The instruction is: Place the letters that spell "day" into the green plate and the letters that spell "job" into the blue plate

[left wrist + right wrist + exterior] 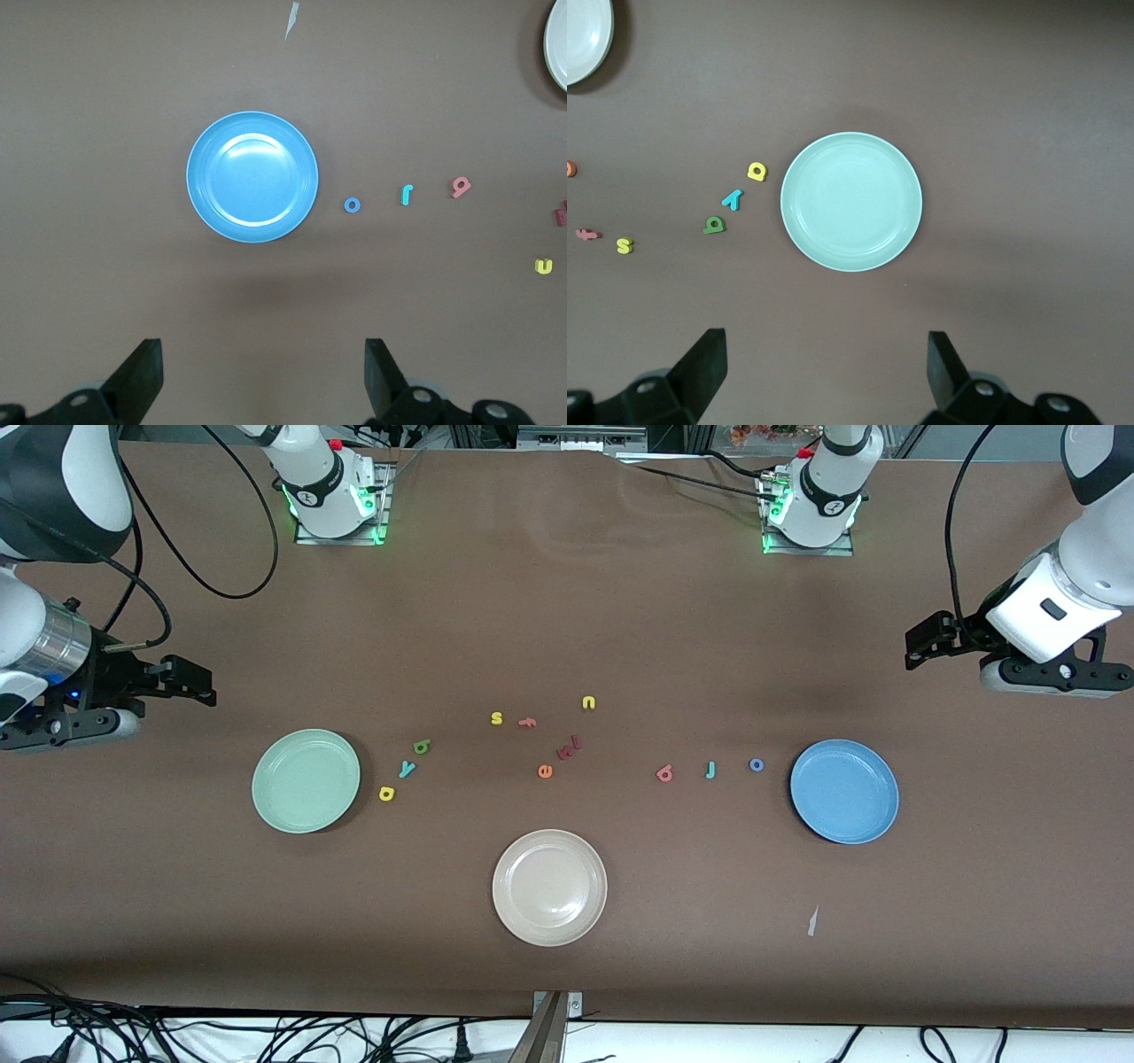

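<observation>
Both arms raised and waiting at the table's ends: left gripper (261,381) hanging jaws spread, empty, over bare table by the blue plate (873,815); right gripper (824,376) likewise spread, empty, by the green plate (282,806). Green d (422,747), teal y (407,769), yellow a (386,793) lying just beside the green plate; blue o (756,764), teal j (710,770), salmon b (664,774) strung out beside the blue plate.
</observation>
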`<state>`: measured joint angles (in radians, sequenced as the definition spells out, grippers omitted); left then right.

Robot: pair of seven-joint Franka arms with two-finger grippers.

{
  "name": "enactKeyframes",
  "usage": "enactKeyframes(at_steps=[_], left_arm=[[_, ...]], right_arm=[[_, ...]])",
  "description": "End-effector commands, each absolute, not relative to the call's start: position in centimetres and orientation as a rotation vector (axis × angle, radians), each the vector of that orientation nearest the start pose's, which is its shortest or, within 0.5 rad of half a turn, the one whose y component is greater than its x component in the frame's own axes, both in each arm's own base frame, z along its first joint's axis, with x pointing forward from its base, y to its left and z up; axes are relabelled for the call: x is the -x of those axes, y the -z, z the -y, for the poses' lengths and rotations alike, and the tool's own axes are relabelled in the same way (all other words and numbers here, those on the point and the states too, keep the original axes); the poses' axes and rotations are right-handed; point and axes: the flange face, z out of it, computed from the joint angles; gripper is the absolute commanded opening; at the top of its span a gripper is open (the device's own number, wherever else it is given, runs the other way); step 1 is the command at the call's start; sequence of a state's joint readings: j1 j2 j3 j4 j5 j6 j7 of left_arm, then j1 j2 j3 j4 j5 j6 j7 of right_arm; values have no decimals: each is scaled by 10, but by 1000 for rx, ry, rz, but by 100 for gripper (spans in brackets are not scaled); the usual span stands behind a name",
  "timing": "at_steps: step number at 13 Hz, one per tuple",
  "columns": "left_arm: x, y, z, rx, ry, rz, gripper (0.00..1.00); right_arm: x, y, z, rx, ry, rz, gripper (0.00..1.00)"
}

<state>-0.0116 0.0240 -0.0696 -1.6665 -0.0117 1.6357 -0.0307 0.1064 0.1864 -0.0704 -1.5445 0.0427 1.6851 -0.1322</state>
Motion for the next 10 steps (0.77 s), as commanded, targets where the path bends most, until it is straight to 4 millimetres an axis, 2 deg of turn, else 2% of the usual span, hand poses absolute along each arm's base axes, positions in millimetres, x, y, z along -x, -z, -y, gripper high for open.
enactKeyframes(at_steps=[1, 7, 8, 9, 10], left_arm=[[-561, -578, 48, 3154, -93, -102, 100], [-562, -575, 47, 3158, -103, -116, 100], [-563, -569, 51, 3165, -123, -128, 100], [-567, -556, 55, 3172, -170, -146, 100], [-568, -551, 64, 3167, -187, -228, 100]], right_arm=[[-609, -546, -31, 3106, -60, 255, 100], [-609, -543, -30, 3106, -70, 250, 100], [-609, -544, -28, 3106, -67, 245, 100], [-610, -542, -29, 3105, -72, 247, 100], [-610, -539, -29, 3104, -84, 245, 100]])
